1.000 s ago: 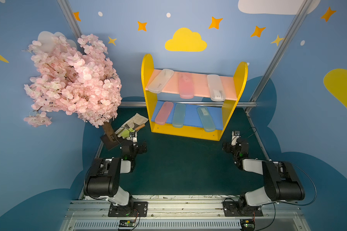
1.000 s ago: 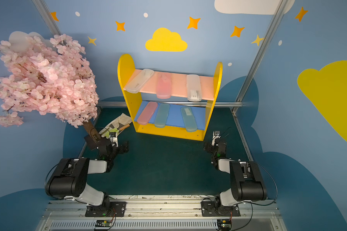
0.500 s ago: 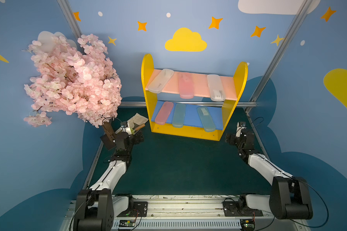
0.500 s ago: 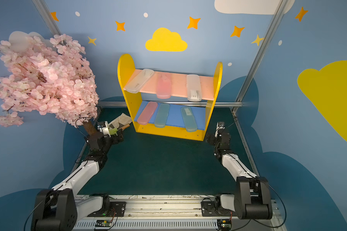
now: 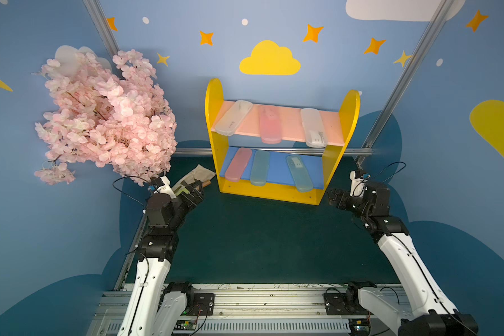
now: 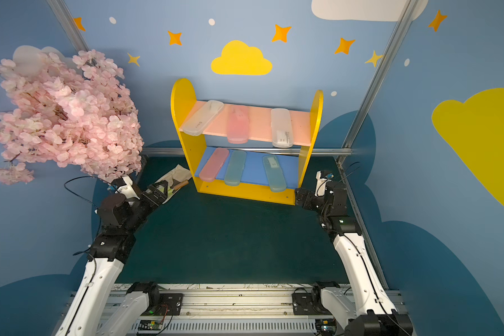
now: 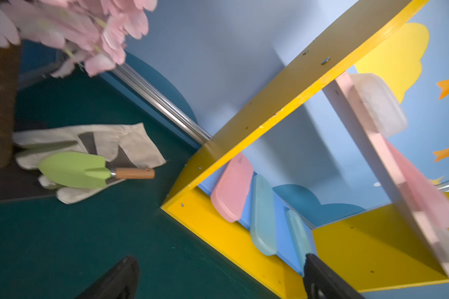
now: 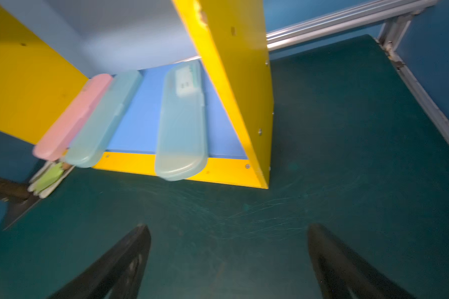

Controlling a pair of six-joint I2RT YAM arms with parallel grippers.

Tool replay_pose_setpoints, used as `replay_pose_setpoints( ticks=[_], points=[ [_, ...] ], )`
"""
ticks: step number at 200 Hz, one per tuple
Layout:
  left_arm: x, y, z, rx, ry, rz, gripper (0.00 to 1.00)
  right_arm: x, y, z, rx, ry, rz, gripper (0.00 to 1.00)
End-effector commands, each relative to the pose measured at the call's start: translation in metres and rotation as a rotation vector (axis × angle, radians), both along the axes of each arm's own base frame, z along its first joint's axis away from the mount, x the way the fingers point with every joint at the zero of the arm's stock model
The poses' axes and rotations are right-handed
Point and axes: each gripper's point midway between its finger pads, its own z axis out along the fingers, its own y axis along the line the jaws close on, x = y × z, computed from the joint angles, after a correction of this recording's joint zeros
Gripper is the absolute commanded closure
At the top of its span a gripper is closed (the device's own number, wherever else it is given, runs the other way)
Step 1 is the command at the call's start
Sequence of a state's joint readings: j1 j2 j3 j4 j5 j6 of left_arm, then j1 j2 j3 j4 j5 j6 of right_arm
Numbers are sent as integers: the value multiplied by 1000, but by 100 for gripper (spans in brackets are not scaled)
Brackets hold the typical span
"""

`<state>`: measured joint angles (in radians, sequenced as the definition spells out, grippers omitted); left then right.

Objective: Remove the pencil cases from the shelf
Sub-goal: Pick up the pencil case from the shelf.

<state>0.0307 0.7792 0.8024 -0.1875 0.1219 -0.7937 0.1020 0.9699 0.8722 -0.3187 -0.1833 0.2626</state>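
Right now all six pencil cases (image 6: 235,168) lie on the shelf (image 5: 277,195), which stands at the far middle of the green desk (image 5: 259,247). On its pink upper board, a frosted white case (image 5: 233,117) lies slanted at the left with its near end by the left yellow panel. An upper pink case (image 5: 269,125) lies in the middle, and a second frosted white case (image 5: 313,128), with dark print at its near end, lies at the right. On the blue lower board, a lower pink case (image 5: 238,164) and a plain pale blue case (image 5: 259,168) lie close side by side at the left. A labelled pale blue case (image 5: 299,174) lies apart from them by the right panel. The near ends of the cases jut past the board edges. The left fingers (image 5: 197,190) hang near the shelf's near left corner, spread wide apart and empty, over a beige glove (image 7: 130,145) that has a green trowel (image 7: 73,169) lying on it. The right fingers (image 5: 332,197) hang just beside the near right corner, also spread wide and holding nothing, above bare desk. A pink blossom tree (image 5: 105,116) stands at the far left.
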Motion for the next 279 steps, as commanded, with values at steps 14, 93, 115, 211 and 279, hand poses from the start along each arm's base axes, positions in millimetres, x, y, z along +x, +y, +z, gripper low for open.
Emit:
replay_pose_setpoints(
  ticks=[14,93,115,211,279],
  points=[
    [2,-30,21,-278,58,-115,0,-33,36,4,101,28,130,1],
    [55,-52,96,-489,27,-218,0,-51,64,0,142,38,196,1],
    [72,-57,113,-526,13,-242,0,-52,65,2,147,26,193,2],
    [124,-75,134,-580,-13,-226,9,-53,60,12,148,-48,163,7],
    [146,-88,141,-586,-50,-227,29,-55,57,15,154,-77,149,10]
  ],
)
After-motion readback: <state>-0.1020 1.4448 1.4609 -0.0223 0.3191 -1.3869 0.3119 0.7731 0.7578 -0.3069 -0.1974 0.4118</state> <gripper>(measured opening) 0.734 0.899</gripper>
